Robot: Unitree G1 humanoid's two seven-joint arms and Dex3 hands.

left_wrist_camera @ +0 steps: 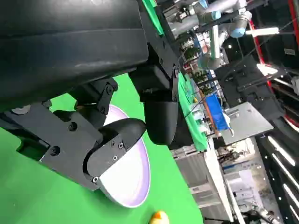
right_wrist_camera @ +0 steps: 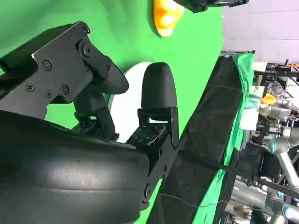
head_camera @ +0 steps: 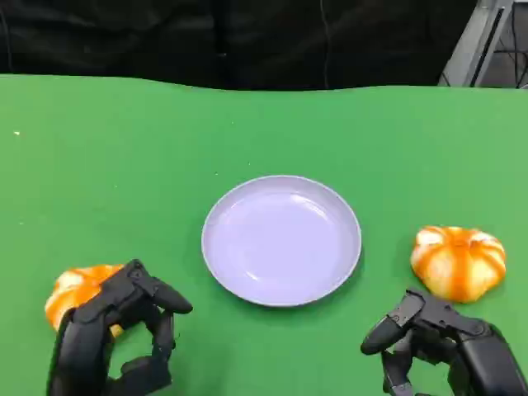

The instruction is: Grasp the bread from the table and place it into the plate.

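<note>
Head view first: a round, shallow, pale lavender plate is parked mid-table on the green cloth-covered table, nothing in it. Right of the plate, well apart from its rim, an orange-and-white glazed, pumpkin-shaped bread roll is sat on the cloth. Nearer than that roll, the black right hand is seen with fingers loosely curled and apart, nothing in them, not touching the roll. Left of the plate, a second orange glazed roll is partly covered by the black left hand; its fingers are curled and nearly closed, and whether the roll is actually touched can't be told.

Left wrist view: the left hand's fingertips are shown nearly touching in front of the plate, nothing clamped. A sliver of orange roll is caught beyond the plate.

Right wrist view: the right hand's fingers are apart with nothing between them, the plate behind them, and past the plate the other roll is spotted under the left hand.
</note>
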